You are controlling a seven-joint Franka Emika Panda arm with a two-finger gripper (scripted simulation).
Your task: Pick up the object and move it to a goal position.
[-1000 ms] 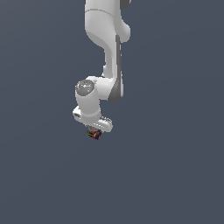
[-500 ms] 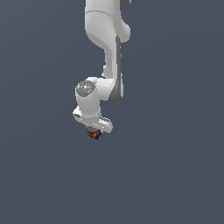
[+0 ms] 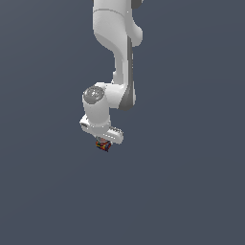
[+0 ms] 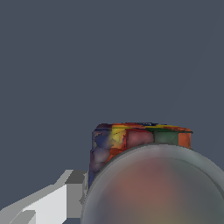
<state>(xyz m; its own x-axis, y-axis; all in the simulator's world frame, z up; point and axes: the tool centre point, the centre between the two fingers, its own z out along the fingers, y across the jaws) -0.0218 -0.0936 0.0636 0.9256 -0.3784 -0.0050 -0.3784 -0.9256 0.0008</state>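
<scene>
The object (image 3: pixel 102 145) is a tiny dark blocky thing with red, yellow and blue specks. It sits right under the white hand of my arm, in the gripper (image 3: pixel 103 142), off the dark grey ground. In the wrist view the object (image 4: pixel 131 142) fills the lower middle, with its greyish round top (image 4: pixel 157 188) blurred and very close to the camera. One white and grey finger (image 4: pixel 65 194) lies against its side; the other finger is hidden. The gripper looks shut on the object.
The white arm (image 3: pixel 117 52) comes down from the top of the exterior view. All around is a plain dark grey surface (image 3: pixel 191 182) with no other objects in view.
</scene>
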